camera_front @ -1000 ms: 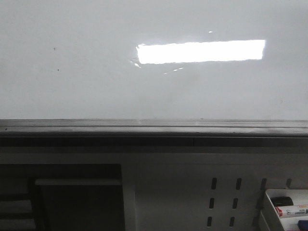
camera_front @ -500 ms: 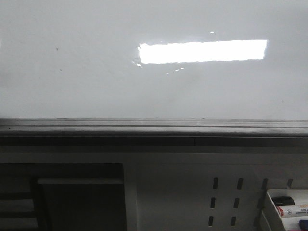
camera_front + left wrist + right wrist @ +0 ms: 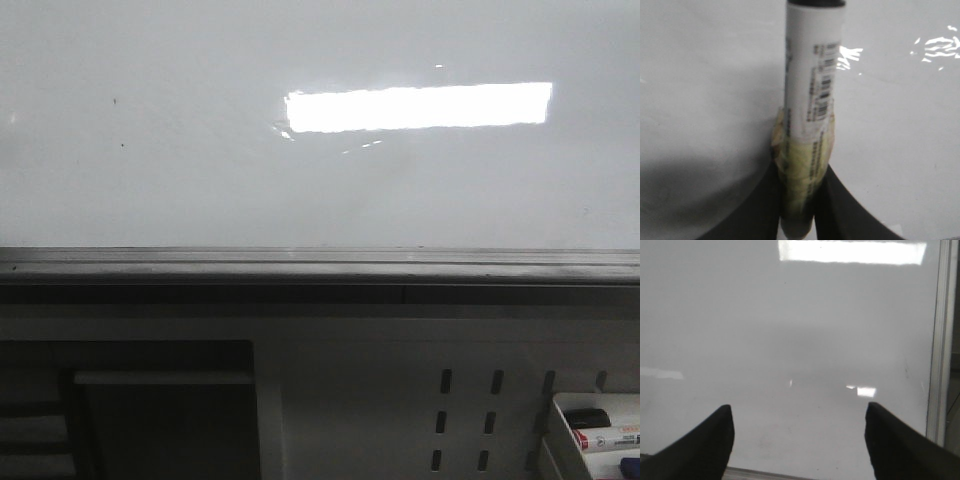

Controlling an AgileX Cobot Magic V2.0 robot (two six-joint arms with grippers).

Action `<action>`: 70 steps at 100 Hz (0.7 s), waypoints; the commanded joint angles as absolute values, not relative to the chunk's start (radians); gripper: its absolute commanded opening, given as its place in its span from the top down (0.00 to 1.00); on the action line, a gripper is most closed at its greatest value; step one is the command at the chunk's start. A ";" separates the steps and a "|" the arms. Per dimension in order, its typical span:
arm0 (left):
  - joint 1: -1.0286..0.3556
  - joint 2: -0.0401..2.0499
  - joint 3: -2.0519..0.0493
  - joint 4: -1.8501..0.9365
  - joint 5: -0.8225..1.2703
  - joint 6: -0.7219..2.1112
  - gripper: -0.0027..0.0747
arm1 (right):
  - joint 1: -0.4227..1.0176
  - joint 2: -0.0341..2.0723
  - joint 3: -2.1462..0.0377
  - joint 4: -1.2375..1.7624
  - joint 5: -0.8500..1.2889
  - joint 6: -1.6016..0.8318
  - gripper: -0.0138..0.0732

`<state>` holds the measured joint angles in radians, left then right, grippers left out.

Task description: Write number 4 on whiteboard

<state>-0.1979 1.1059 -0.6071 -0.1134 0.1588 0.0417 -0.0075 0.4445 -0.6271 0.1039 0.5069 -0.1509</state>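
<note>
On my front feed the whiteboard (image 3: pixel 200 180) fills the upper half of the picture: a glossy white-grey surface carrying a bright rectangular light reflection (image 3: pixel 418 107) right of centre. I find no drawn figure on it in any view; only two tiny dark specks (image 3: pixel 114 101) sit toward its left side. A dark grey ledge (image 3: pixel 320 266) runs along the board's lower edge across the full width. Below the ledge I see a dark grey perforated panel (image 3: pixel 490 410) with rows of slots, and at the lower right corner a white tray (image 3: pixel 560 430) holding markers (image 3: pixel 605 439), one with a red band and one blue.

Neither arm appears in the front feed.

On my left wrist feed, the left gripper (image 3: pixel 797 200) is clamped on a white marker (image 3: pixel 812 75). The barrel stands up between the dark fingers (image 3: pixel 755 210), wrapped in yellowish tape (image 3: pixel 802 150) at the grip. Its far end is cut off by the picture edge, so I cannot tell whether the tip touches the board.

On my right wrist feed, the right gripper (image 3: pixel 797 440) faces the board with its fingers (image 3: pixel 705 445) spread wide apart and nothing between them. The board's pale frame edge (image 3: pixel 939 340) shows alongside.
</note>
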 commanded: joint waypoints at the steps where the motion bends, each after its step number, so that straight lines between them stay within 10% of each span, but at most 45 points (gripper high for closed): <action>1: -0.202 1.065 -0.640 -0.124 0.120 0.041 0.96 | -0.012 0.458 -0.705 0.128 0.516 -0.157 0.28; 70: -0.444 1.183 -1.140 -0.420 1.018 0.704 0.99 | 0.038 0.925 -1.082 0.774 1.231 -0.933 0.28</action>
<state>-0.3902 1.1556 -1.0702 -0.3481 0.9597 0.6232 0.0307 0.8618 -1.0213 0.6330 1.1838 -0.7873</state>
